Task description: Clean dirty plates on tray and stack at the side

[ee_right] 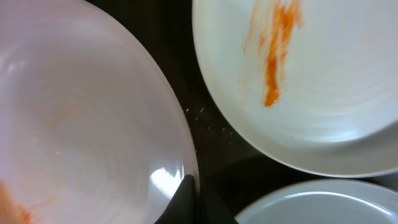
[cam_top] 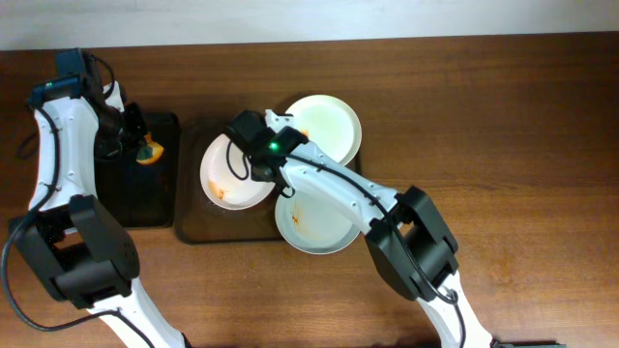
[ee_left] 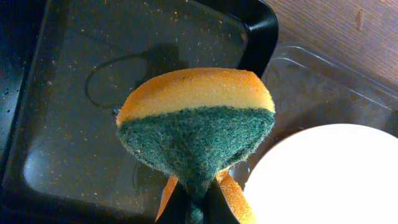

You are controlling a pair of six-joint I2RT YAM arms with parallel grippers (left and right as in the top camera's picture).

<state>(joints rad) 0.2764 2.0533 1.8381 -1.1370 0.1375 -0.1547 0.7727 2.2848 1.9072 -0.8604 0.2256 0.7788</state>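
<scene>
My left hand (ee_left: pixel 194 208) clamped on a yellow-green sponge (ee_left: pixel 196 118) over the black tray (ee_left: pixel 74 124) | my right hand (ee_right: pixel 188 202) pinched shut on the rim of a smeared plate (ee_right: pixel 81 124) | that plate and two other plates (cam_top: pixel 329 124) (cam_top: pixel 314 230) lie on the brown tray (cam_top: pixel 193 230)

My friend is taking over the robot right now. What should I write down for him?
Left gripper: shut on the yellow-and-green sponge, over the narrow black tray.
Right gripper: shut on the left round white plate's rim.
That plate, the near white plate and the far white plate sit on the large dark brown tray.
Done: nothing stacked; smears show. Left: scrub all three, stack aside.
</scene>
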